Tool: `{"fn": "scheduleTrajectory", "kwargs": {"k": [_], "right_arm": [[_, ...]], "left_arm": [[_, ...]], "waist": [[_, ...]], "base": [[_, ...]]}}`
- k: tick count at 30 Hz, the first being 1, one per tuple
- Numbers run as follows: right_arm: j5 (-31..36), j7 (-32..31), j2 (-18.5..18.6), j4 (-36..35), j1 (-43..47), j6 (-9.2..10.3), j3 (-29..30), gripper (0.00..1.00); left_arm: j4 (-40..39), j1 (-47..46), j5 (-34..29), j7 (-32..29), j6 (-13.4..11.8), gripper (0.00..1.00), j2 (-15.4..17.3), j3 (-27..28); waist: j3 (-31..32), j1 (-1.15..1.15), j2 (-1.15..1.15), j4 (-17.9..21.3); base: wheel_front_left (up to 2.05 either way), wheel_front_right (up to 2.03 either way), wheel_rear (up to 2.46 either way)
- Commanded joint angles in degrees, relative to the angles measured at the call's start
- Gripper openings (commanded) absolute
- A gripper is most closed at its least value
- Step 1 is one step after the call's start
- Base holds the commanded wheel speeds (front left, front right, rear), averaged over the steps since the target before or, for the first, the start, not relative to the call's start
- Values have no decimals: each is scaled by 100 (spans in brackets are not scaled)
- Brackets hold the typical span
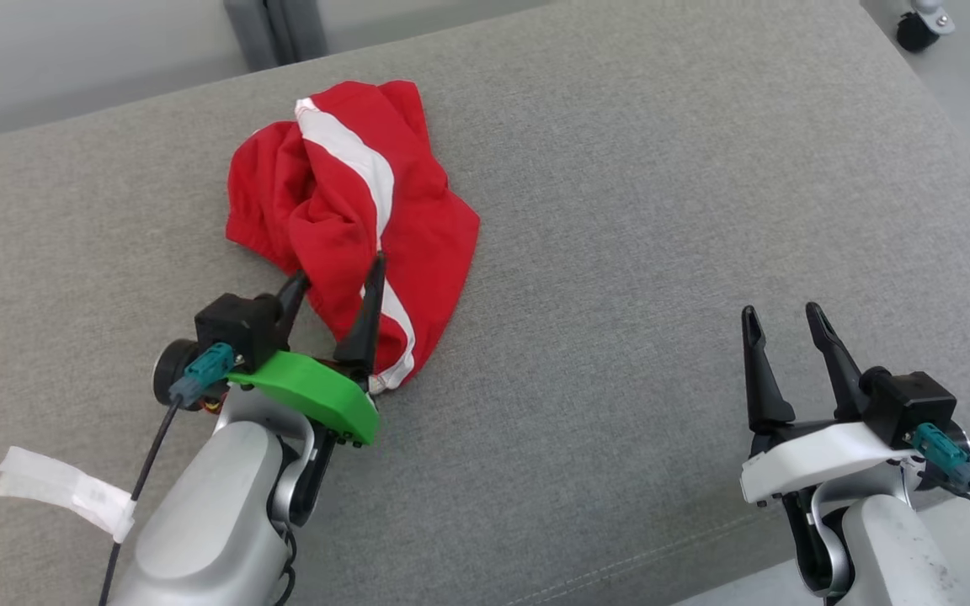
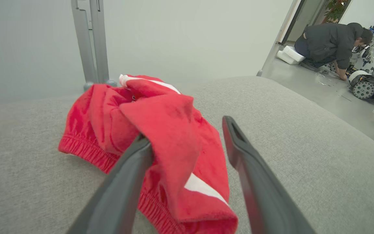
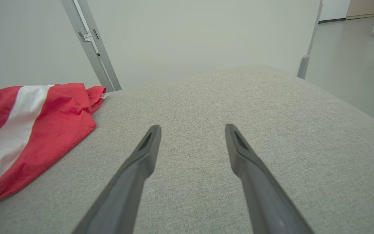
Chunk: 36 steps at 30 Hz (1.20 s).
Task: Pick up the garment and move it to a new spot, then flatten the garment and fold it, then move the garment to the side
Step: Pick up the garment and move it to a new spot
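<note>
The garment (image 1: pixel 342 194) is a crumpled pair of red shorts with a white side stripe, lying on the grey cushioned surface (image 1: pixel 620 210) at the centre left. My left gripper (image 1: pixel 342 268) is at its near edge, fingers spread apart on either side of a raised fold. In the left wrist view the garment (image 2: pixel 109 117) drapes against the left finger of the open left gripper (image 2: pixel 184 130). My right gripper (image 1: pixel 781 310) stands open over bare fabric at the lower right. The right wrist view shows the right gripper (image 3: pixel 192 126) with nothing between its fingers and the garment (image 3: pixel 28 130) far to the left.
The grey surface drops off at the right to a pale floor, where a caster wheel (image 1: pixel 919 29) stands. A metal post (image 2: pixel 91 42) rises behind the garment. A person (image 2: pixel 330 39) crouches on the floor far off beside robot parts (image 2: pixel 365 87).
</note>
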<state>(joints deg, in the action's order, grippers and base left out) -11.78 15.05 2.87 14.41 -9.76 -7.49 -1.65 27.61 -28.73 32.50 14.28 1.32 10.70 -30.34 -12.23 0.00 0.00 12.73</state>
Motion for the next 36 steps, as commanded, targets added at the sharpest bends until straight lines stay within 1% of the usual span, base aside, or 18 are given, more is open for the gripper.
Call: {"fn": "scheduleTrajectory", "kwargs": {"k": [1, 5, 11, 15, 20, 24, 27, 36], "right_arm": [[66, 19, 4, 4, 71, -2, 9, 100], [91, 19, 4, -5, 136, -1, 10, 100], [126, 19, 4, -42, 221, -2, -47, 100], [171, 19, 4, -75, 264, -1, -111, 100], [260, 19, 5, -161, 353, -1, -175, 100], [312, 19, 5, -228, 402, -1, -209, 100], [360, 19, 6, -245, 477, -2, -243, 100], [475, 20, 17, -301, 614, -2, -260, 100]], "left_arm": [[-59, -43, -48, 58, -46, 100, 53, 83], [-252, 116, -143, 92, -129, 100, 169, 372], [-796, 584, -416, 93, -244, 100, 384, 1001], [-1241, 1053, -641, 94, -348, 100, 450, 1553], [-1686, 1739, -887, 87, -371, 100, 490, 2121], [-1977, 2237, -1062, 88, -348, 100, 430, 2487], [-2128, 2580, -1203, 88, -273, 100, 360, 2697], [-2222, 3170, -1480, 88, 31, 100, 59, 2904]], "waist": [[207, 0, 0, -230], [362, 0, 0, -425], [579, 0, 0, -688], [710, 0, 0, -802], [852, 0, 0, -919], [949, 0, 0, -1001], [1040, 0, 0, -1060], [1236, 0, 0, -1210]], "base": [[0, 0, 0], [0, 0, 0], [0, 0, 0], [0, 0, 0], [0, 0, 0], [0, 0, 0], [0, 0, 0], [0, 0, 0]]}}
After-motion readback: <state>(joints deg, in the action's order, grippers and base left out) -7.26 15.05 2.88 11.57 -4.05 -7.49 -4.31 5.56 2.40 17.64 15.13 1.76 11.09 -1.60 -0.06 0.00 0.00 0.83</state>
